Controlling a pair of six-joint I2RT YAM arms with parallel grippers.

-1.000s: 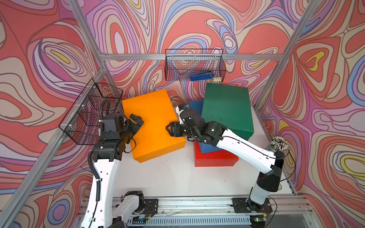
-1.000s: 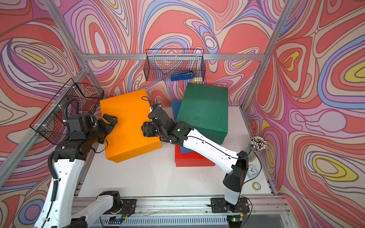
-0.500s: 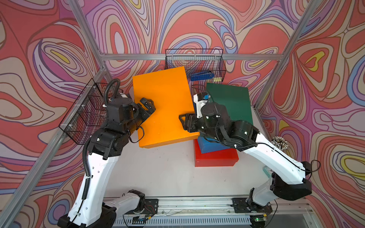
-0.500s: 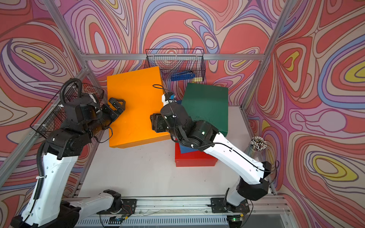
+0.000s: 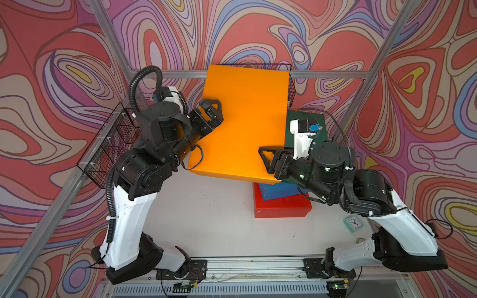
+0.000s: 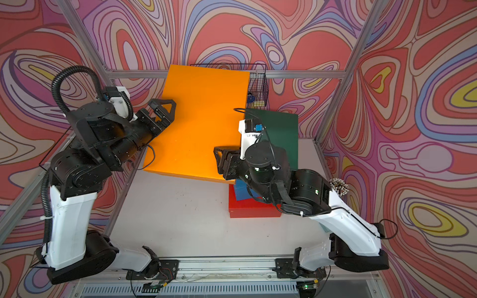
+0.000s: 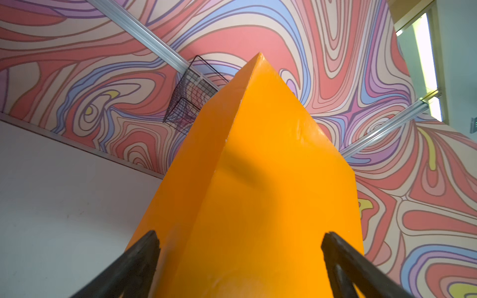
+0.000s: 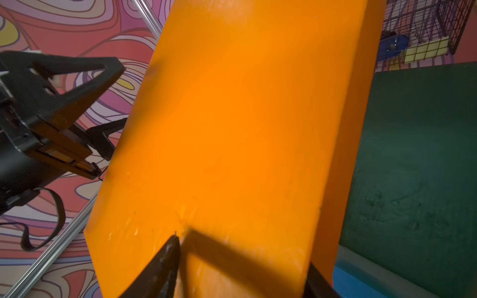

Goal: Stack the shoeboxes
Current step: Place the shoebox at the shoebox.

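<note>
"Where's the orange shoebox (image 5: 245, 123)?"

"Up in the air over the far half of the surface (image 5: 206, 219). Its near right corner overhangs the stack by the right edge: green shoebox (image 6: 281, 134) on blue shoebox (image 5: 278, 191) on red shoebox (image 5: 281, 209)."

"Who's holding it?"

"Both. The left jaws are spread wide across its left side, and the right jaws are clamped over its right edge (the lower half is mostly hidden)."

"Behind it?"

"A wire basket (image 6: 259, 87) on the back wall."

Orange shoebox (image 5: 245, 123), green shoebox (image 6: 284, 144), swirly pink-red walls (image 5: 258, 33)
</note>
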